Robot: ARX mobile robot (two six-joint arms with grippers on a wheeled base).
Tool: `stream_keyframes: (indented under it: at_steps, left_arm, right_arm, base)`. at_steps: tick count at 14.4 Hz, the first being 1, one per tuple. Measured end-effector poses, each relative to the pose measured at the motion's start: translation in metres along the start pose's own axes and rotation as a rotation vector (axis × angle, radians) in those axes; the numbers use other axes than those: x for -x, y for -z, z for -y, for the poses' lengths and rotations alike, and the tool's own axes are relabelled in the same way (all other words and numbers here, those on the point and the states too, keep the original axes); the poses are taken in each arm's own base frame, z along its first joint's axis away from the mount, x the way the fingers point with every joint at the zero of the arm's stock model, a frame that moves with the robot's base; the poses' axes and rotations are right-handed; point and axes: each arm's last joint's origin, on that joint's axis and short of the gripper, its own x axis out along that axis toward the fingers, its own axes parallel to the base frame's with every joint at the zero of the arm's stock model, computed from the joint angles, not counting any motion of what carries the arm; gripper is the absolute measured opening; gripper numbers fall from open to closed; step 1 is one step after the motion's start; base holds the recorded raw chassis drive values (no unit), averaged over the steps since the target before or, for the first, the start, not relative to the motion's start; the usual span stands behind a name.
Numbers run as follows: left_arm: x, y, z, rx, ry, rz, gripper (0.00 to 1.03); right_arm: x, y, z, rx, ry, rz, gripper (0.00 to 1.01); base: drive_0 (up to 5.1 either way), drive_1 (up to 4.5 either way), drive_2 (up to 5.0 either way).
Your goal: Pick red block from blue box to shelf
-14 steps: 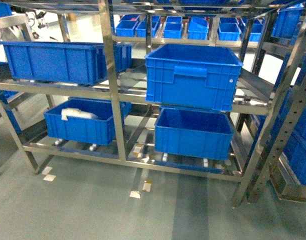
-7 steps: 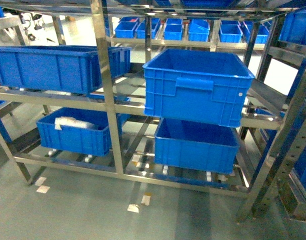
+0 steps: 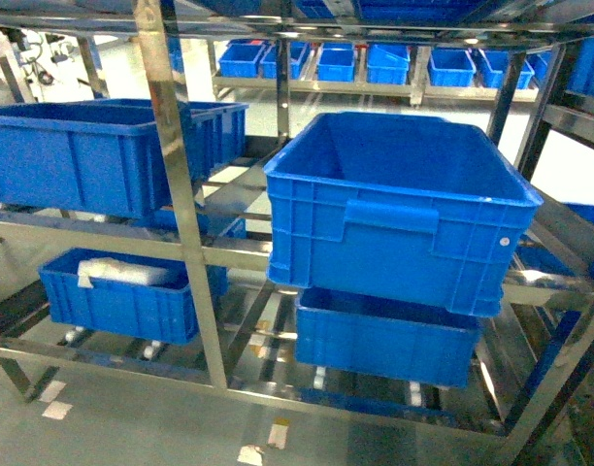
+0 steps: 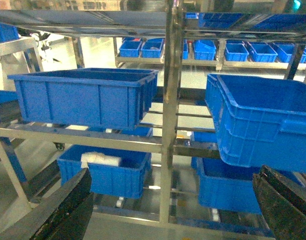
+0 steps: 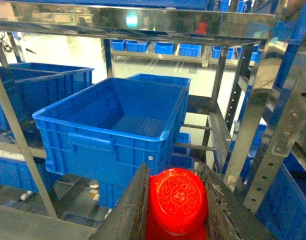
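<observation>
The red block (image 5: 178,202), glossy with one round stud facing the camera, is clamped between the dark fingers of my right gripper (image 5: 174,172), which is shut on it. It hangs in front of the steel shelf (image 5: 143,20), just below and to the right of a large blue crate (image 5: 113,125) on the middle tier. My left gripper (image 4: 175,172) is open and holds nothing; it faces a shelf upright (image 4: 170,100). The head view shows the shelf (image 3: 176,194) close up and neither gripper. Blue boxes are in view.
The big crate (image 3: 394,214) juts forward from the middle tier. Another crate (image 3: 74,155) sits to its left. Two more sit on the bottom tier, one (image 3: 122,291) holding something white, the other (image 3: 384,335) under the big crate. Small blue bins (image 3: 394,63) line a rack behind.
The head view has closed in on the shelf and shifted right: the middle crate looms larger and the uprights have slid apart.
</observation>
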Motion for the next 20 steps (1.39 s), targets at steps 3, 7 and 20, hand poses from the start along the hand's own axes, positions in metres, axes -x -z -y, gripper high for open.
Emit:
stream_keyframes:
  at_steps: [3, 7, 20]
  left_arm:
    - [0.0000, 0.0000, 0.0000, 0.000, 0.000, 0.000, 0.98]
    - [0.0000, -0.0001, 0.0000, 0.000, 0.000, 0.001, 0.98]
    - [0.0000, -0.0001, 0.0000, 0.000, 0.000, 0.001, 0.98]
  right_arm:
    - [0.0000, 0.0003, 0.0000, 0.000, 0.000, -0.003, 0.23]
    - [0.0000, 0.0003, -0.0001, 0.000, -0.001, -0.003, 0.23]
    - [0.0000, 0.0007, -0.0001, 0.000, 0.000, -0.003, 0.23]
  base:
    - [0.0, 2.10, -2.1]
    - [0.0, 1.91, -1.8]
    - [0.0, 1.32, -1.3]
